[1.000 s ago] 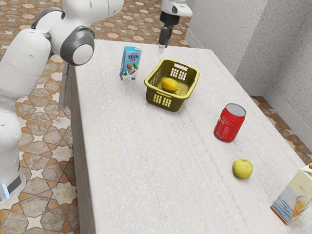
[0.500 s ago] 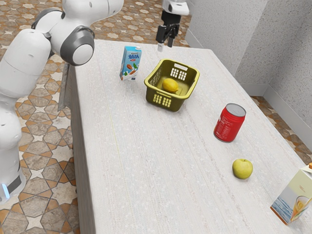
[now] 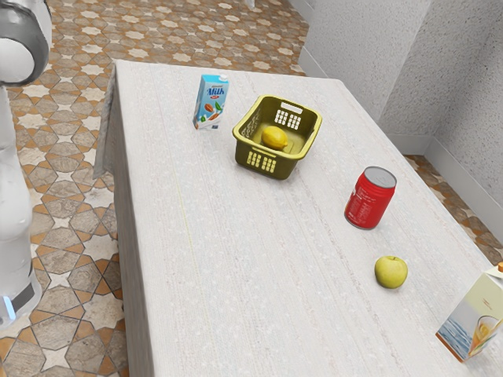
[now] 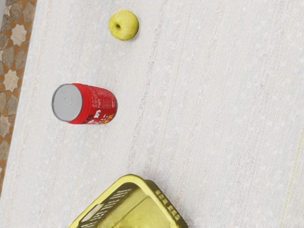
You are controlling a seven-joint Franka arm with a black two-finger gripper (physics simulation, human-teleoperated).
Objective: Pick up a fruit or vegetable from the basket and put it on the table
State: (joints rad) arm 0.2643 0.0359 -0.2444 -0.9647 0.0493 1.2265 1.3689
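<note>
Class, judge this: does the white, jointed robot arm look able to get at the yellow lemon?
Probably yes: the olive-yellow plastic basket is open-topped and nothing covers the lemon. Its walls block the sides, so the arm should likely descend from above.

Glowing brightly and evenly across the pale desk. Falling softly, seemingly from above; dimming the lower side of the apple, darkening inside the basket and casting faint, soft shadows beside both.

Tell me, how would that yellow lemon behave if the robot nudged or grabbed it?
The lemon looks rounded, so it would probably roll a little when nudged. The basket's walls would likely stop it. Its plump shape suggests it should stay firm when gripped.
</note>
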